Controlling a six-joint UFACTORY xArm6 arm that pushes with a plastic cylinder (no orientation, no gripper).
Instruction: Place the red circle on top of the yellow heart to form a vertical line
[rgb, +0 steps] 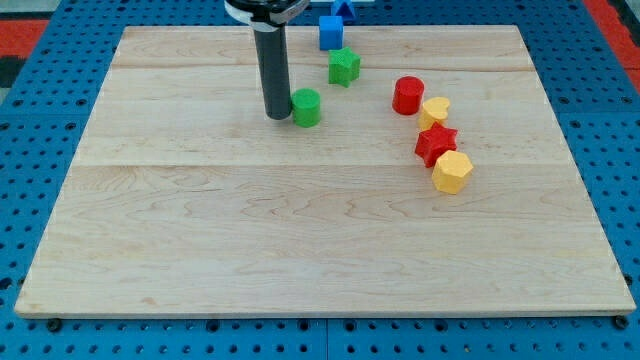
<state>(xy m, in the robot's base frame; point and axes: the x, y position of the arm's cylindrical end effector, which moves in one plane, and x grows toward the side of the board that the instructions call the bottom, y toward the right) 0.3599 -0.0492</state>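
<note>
Wooden board (300, 240): my tip (277, 117), a bare rod with no jaws to open or close, touching the green circle (306, 107) on its left. Red circle (408, 95) touching yellow heart (435, 111) at its upper left; red star (436, 144) and yellow hexagon (452, 172) below them. Green star (343, 67) and blue block (331, 31), shape unclear, near the view's top.

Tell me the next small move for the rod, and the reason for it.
Probably slide my tip away from the green circle it touches and toward the view's right, to reach the red circle. That block already sits against the yellow heart, but up and to the view's left of it, so it likely needs a nudge rightward to line up vertically.
</note>
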